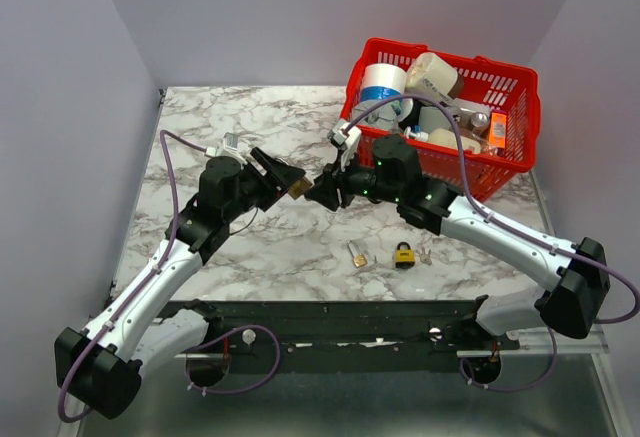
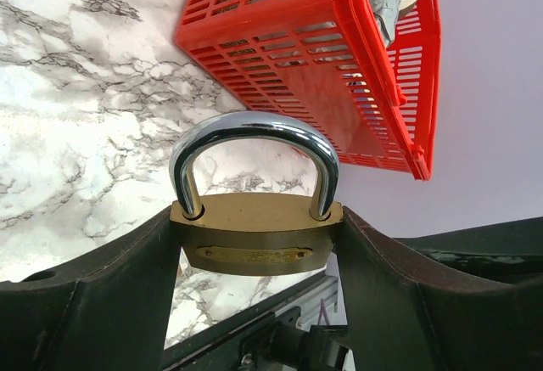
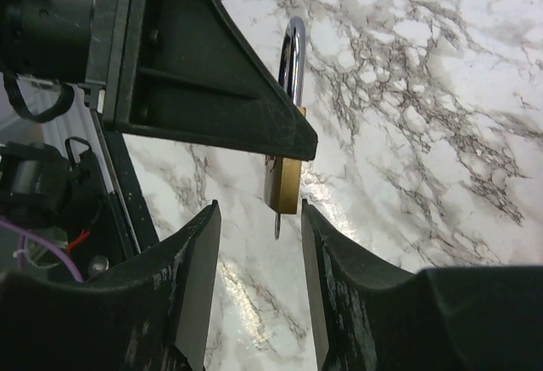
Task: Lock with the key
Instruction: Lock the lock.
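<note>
1. Brass padlock [image 2: 254,235] is held off the desk [image 2: 76,116], left of the red basket [image 2: 322,65]. Both legs of its shackle meet the body.
2. Left end effector [image 2: 257,227] is closed on the padlock, with one finger pressed against each narrow end of the body.
3. Right end effector [image 3: 259,218] faces the padlock from the basket side. Its fingers are parted and grip nothing.
4. A thin key [image 3: 277,225] sticks out of the padlock's base between those fingers, and appears to touch neither.
5. Nearer the arm bases than the basket, a small lock [image 1: 357,254], a yellow lock [image 1: 404,254] and loose keys [image 1: 425,254] lie in a row on the desk.
</note>
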